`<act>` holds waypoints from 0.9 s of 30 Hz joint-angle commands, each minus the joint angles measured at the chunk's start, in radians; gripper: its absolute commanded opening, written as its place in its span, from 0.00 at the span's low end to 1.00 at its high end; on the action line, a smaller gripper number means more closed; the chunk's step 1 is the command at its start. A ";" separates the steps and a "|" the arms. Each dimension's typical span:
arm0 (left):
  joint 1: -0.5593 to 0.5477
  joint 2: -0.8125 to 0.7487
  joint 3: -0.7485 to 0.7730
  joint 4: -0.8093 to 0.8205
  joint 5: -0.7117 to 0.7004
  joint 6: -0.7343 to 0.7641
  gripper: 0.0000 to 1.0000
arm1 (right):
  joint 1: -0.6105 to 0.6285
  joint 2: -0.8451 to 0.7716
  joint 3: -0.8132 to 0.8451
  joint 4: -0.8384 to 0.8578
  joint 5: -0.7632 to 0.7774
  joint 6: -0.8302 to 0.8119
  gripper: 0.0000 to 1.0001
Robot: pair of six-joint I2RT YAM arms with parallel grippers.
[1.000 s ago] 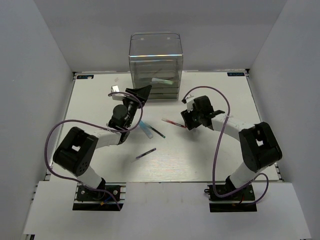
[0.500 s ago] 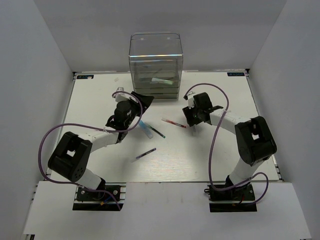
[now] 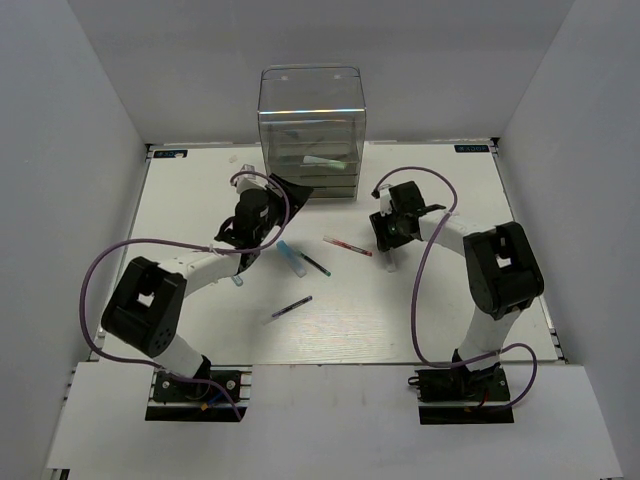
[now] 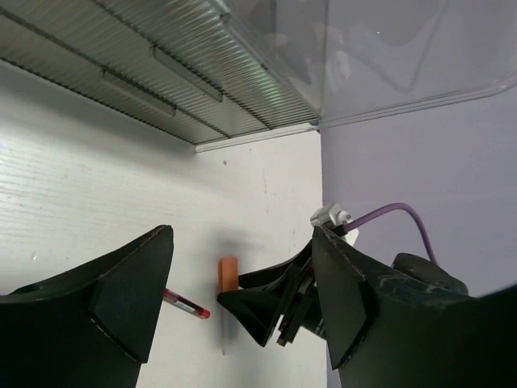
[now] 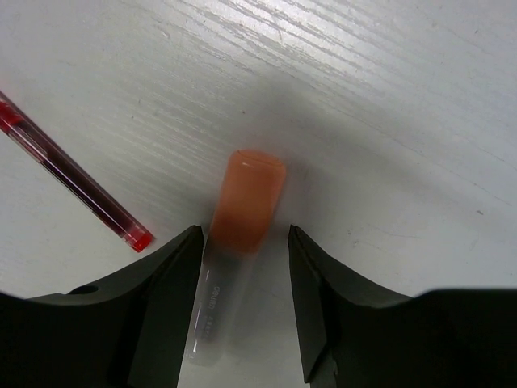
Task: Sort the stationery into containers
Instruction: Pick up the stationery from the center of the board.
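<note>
The right claw (image 5: 242, 234) has dropped over the orange-capped marker (image 5: 240, 212) lying on the worktop (image 5: 388, 97), jaws spread, seemingly not yet touching; a grasp looks next. The left claw (image 4: 234, 295), spread and empty, nears the drawers (image 3: 310, 165).

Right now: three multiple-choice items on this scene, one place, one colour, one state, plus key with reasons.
1. The pale plastic marker at the right gripper lies: A in a drawer of the tall clear plastic box; B on the white table between its fingers; C on the box's top.
2. Its cap is: A orange; B green; C light blue.
3. The left gripper is: A shut on a thin red pen; B shut, empty; C open, empty.
Key: B, right wrist view shows it flat between both fingers; A, cap reads orange; C, fingers apart, nothing between.
</note>
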 commanded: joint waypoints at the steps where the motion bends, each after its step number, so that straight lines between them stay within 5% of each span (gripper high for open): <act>1: 0.003 0.006 0.040 -0.027 0.013 0.012 0.80 | -0.014 0.025 0.037 -0.032 -0.043 0.018 0.53; 27: 0.013 0.092 0.117 -0.086 -0.025 -0.007 0.80 | -0.031 0.120 0.177 -0.158 -0.075 -0.006 0.51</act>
